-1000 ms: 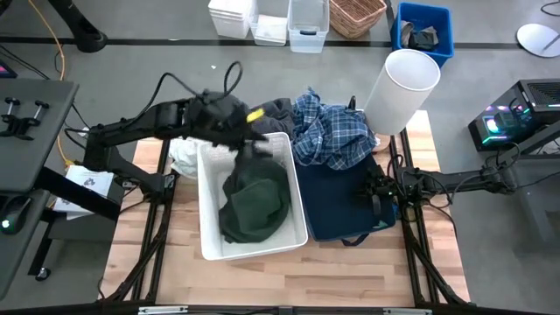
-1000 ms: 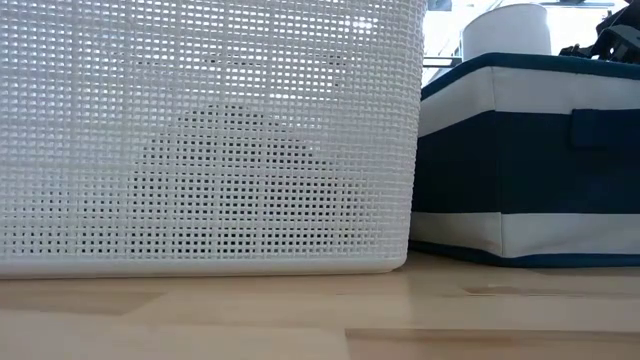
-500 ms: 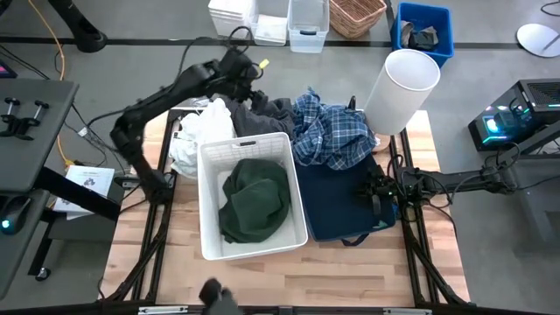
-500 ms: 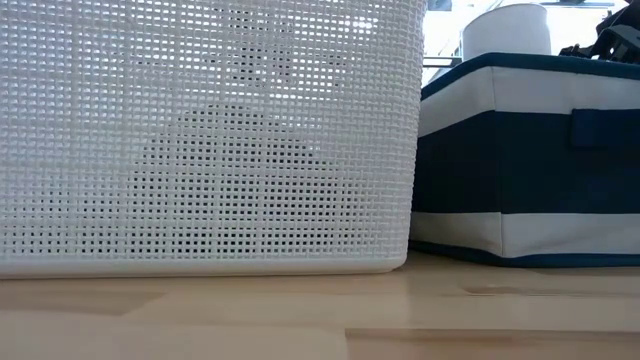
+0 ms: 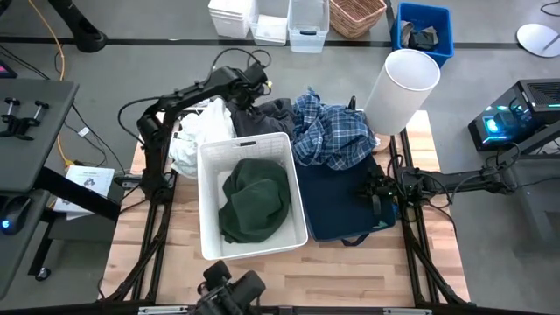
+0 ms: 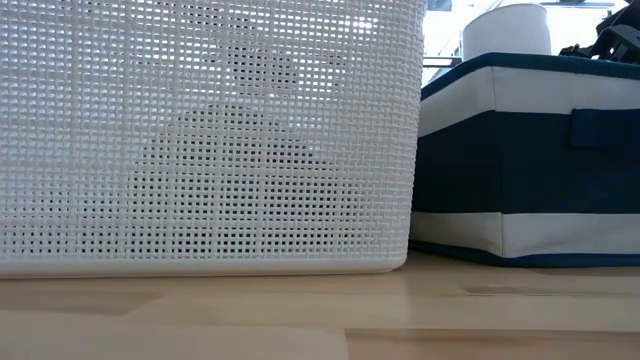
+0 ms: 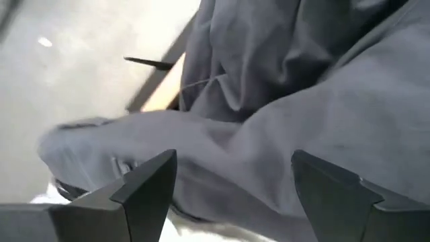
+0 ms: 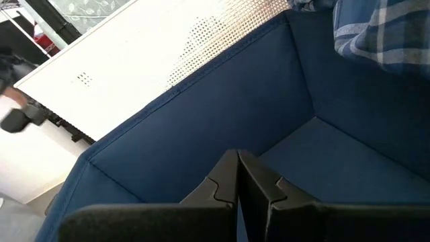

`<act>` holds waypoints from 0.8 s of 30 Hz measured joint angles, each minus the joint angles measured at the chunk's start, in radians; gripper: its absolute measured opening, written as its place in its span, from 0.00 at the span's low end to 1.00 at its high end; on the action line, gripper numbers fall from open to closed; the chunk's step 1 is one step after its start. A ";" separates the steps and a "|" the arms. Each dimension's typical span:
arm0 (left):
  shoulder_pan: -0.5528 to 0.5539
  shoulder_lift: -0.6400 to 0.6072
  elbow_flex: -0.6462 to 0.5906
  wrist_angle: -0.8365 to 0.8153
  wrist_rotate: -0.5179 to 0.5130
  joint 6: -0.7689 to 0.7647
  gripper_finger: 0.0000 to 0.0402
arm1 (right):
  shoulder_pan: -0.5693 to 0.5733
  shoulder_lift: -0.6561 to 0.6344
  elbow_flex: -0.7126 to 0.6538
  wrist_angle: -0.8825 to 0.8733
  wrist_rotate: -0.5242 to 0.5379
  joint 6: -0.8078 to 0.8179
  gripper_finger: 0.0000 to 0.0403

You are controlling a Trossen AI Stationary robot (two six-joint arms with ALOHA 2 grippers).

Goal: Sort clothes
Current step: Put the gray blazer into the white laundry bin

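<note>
My left gripper is open at the table's far edge, its fingers standing over the dark grey garment, which lies in the pile at the far side. White garments lie to the left of the grey one. The blue-and-white plaid shirt lies to its right and hangs over the far rim of the navy bin. The dark green garment lies in the white plastic bin. My right gripper is shut and empty over the navy bin.
A tall white cylinder stands at the table's far right corner. Boxes, a basket and a blue crate sit on the floor beyond the far edge. A dark object shows at the near edge. In the low view the white bin and the navy bin fill the picture.
My left gripper has gone from above the white bin's far rim toward the table's far edge, and now stands over the dark grey garment. The green garment has stayed in the white bin. A dark object has come into view at the near edge.
</note>
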 joint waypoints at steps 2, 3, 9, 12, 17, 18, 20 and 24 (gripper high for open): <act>-0.001 0.026 0.000 -0.002 -0.019 0.031 0.70 | 0.000 0.000 0.000 0.000 0.000 0.000 0.00; -0.001 0.038 0.000 -0.005 -0.017 0.032 0.70 | 0.000 0.000 0.000 0.000 0.000 0.000 0.00; -0.010 0.100 0.000 -0.036 0.012 0.038 0.70 | 0.000 0.000 0.000 0.000 0.000 0.000 0.00; -0.027 0.119 0.000 -0.055 0.006 0.078 0.63 | 0.000 0.000 0.000 0.000 0.000 0.000 0.00; -0.046 0.147 0.000 -0.112 0.004 0.086 0.15 | 0.000 0.000 0.000 0.000 0.000 0.000 0.00; -0.047 0.149 0.000 -0.113 0.006 0.075 0.08 | 0.000 0.000 0.000 0.000 0.000 0.000 0.00; -0.050 0.148 0.000 -0.111 0.008 0.068 0.04 | 0.000 0.000 0.000 0.000 0.000 0.000 0.00; -0.058 0.091 -0.002 -0.103 0.031 0.067 0.01 | 0.000 0.000 0.000 0.000 0.000 0.000 0.00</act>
